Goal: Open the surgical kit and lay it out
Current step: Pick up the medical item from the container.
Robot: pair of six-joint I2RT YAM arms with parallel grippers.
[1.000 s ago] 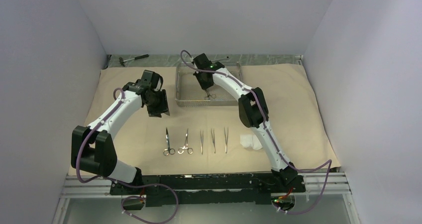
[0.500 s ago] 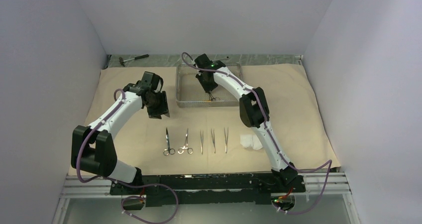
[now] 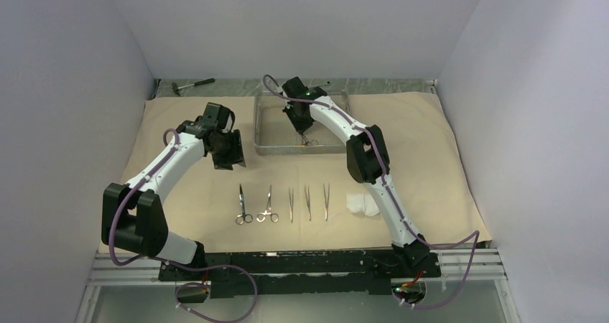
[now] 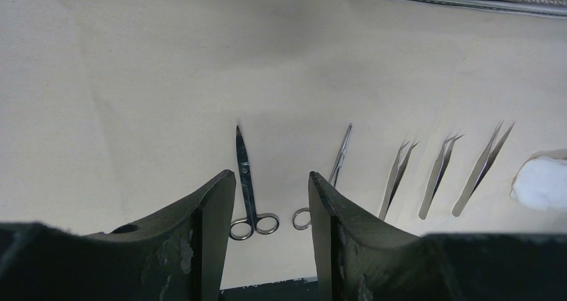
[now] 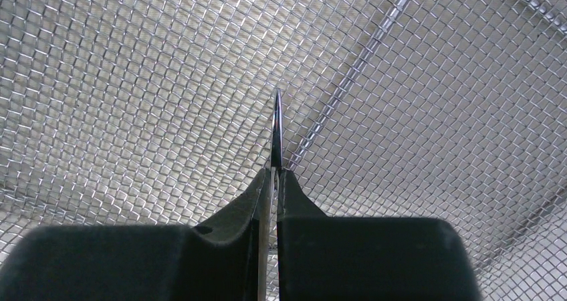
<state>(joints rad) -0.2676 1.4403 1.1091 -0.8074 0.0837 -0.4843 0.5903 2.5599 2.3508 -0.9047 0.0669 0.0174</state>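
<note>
Right end effector [image 5: 273, 175] pinches instrument [image 5: 276, 130] inside tray [image 5: 134, 80] — hammer [image 3: 195, 84] beyond.

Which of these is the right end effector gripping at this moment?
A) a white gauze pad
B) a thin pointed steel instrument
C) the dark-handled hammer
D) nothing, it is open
B: in the right wrist view the right end effector is shut on a pointed steel instrument, whose tip sticks out beyond the fingers over the mesh tray.
</note>
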